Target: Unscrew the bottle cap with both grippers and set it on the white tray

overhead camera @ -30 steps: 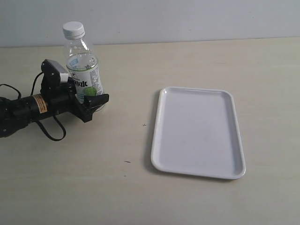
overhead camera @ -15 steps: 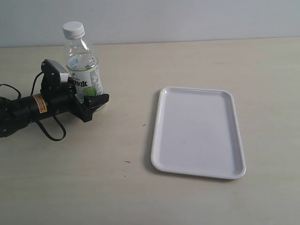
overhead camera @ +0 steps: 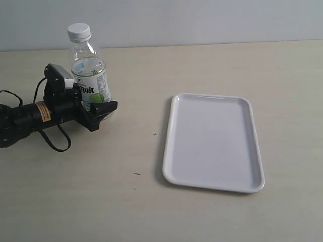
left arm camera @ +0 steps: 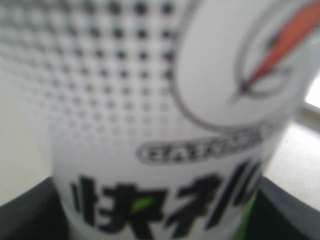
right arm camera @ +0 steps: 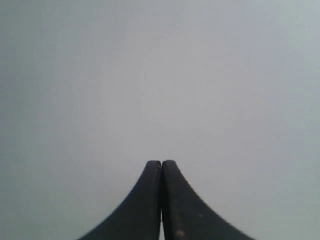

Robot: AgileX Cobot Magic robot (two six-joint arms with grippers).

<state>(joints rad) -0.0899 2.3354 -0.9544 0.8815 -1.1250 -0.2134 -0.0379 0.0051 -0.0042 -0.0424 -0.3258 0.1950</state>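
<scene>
A pale beige table (overhead camera: pixel 212 65) fills most of the exterior view, bounded by a grey wall along the top edge. A white tray (overhead camera: pixel 212 143) is laid flat on it right of centre. At the upper left a bottle (overhead camera: pixel 91 75) appears to be stood upright on it, though its base is hidden. A black cable (overhead camera: pixel 68 143) is looped on the surface at the left. Two small dark specks (overhead camera: pixel 137 174) are seen near the middle.

We are viewing a robotics lab test station: a plain beige bench (overhead camera: pixel 101 201) is running up to a blank pale wall (overhead camera: pixel 202 20), a black robot arm (overhead camera: pixel 25 118) with loose cables (overhead camera: pixel 50 143) is lying across it, and a bottle (overhead camera: pixel 91 70) and white tray (overhead camera: pixel 212 146) are sitting as staged props.
</scene>
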